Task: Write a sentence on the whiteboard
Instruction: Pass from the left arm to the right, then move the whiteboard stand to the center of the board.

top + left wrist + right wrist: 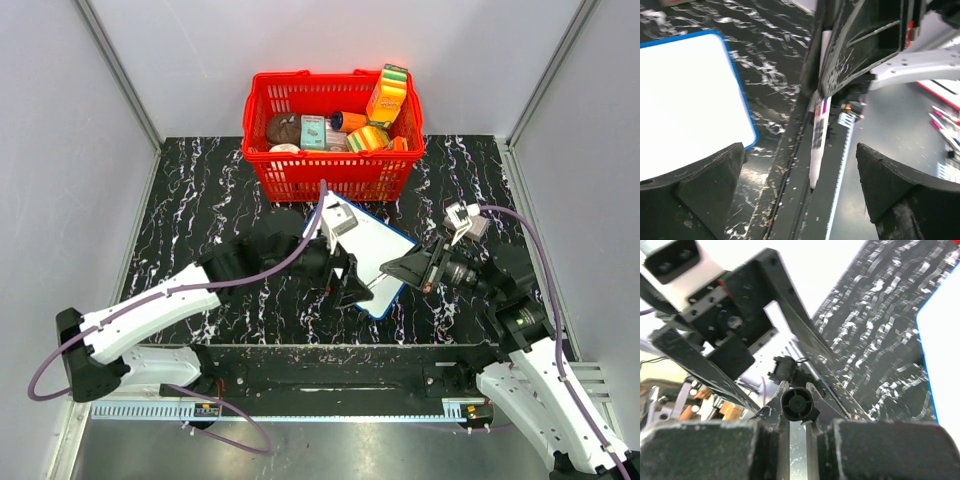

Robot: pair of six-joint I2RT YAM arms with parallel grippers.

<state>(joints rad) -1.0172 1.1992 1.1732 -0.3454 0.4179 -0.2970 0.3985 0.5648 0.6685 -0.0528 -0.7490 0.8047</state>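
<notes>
Two grippers: left gripper [799, 147] spread wide, nothing held; right gripper [392, 270] clamped on a white marker pen with dark print on the barrel [817, 135].
pen: sticks out past the right fingers, in line with the left gap, untouched by the left fingers; cap end: cannot tell.
step: probably cap pull or handover, writing not begun.
how: centre the free end in the left gap, close clear of the right fingers, pull straight along the barrel, no twist, no side load.
risk: finger-on-finger contact in tight quarters; pen slip.
flat white rectangular whiteboard with blue rim and rounded corners [685, 100]: lies askew on the black white-veined marble-look tabletop [200, 200], just in front of the red plastic mesh basket [330, 178], partly under both grippers.
sentence: none on the visible part.
surface: glossy, probably slick; pin the board before pressing.
room: plain grey walls [60, 150] on three sides, basket full of packets at the far edge.
</notes>
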